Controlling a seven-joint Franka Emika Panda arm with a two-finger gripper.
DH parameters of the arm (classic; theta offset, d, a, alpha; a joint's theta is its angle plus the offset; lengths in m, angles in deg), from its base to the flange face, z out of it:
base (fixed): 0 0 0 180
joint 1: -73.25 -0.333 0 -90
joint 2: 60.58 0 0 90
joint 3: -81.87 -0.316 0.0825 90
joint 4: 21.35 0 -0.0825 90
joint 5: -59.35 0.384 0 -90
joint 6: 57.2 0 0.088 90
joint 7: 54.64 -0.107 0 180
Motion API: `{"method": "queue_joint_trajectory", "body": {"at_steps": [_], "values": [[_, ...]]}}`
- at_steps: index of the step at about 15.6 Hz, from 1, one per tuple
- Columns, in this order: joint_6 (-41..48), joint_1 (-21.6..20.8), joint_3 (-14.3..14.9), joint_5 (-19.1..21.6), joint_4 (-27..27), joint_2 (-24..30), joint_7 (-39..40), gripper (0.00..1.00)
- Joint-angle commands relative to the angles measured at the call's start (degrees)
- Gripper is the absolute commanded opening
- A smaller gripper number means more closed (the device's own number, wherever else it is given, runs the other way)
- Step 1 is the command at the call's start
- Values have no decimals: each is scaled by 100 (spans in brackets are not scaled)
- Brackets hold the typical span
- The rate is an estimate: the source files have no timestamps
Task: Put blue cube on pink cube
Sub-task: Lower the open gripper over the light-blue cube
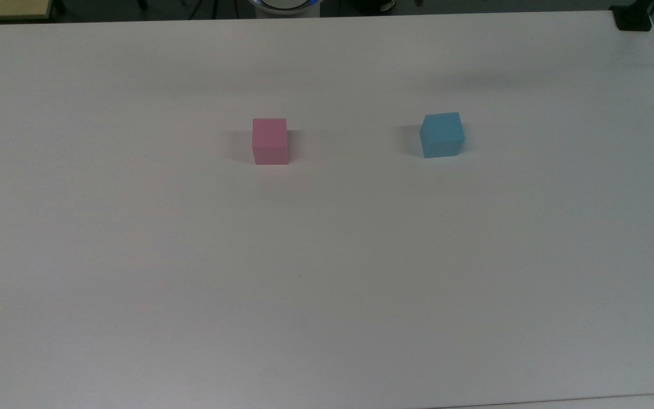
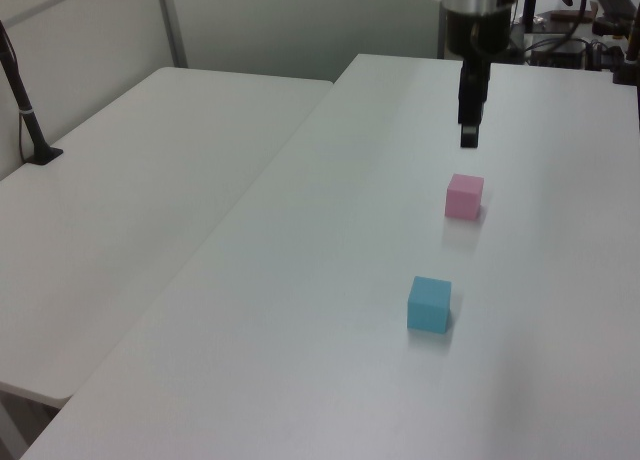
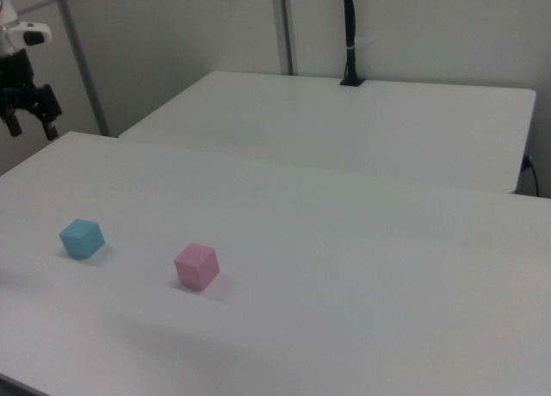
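The pink cube (image 1: 270, 141) and the blue cube (image 1: 442, 134) rest apart on the white table (image 1: 327, 272), with the blue one toward the top view's right. In the left view the pink cube (image 2: 464, 196) lies farther off than the blue cube (image 2: 429, 304), and my gripper (image 2: 470, 130) hangs in the air beyond the pink cube. In the right view my gripper (image 3: 31, 129) is open and holds nothing. It is high above the table, up and to the left of the blue cube (image 3: 82, 238). The pink cube (image 3: 197, 266) sits on the right view's right of the blue one.
A second white table (image 2: 130, 200) adjoins this one. A black post (image 3: 349, 34) is clamped at that table's far edge. A black clamp (image 1: 633, 20) sits at the table corner on the top view's upper right.
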Motion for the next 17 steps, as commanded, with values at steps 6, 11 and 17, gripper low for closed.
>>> {"method": "queue_joint_trajectory", "body": {"at_steps": [6,11,17], "values": [[-1808,-202,35,77,1284,-536,-503,100],[-2495,-194,9,69,1479,-1186,-503,100],[-2697,-194,0,7,1497,-1582,-503,100]]}}
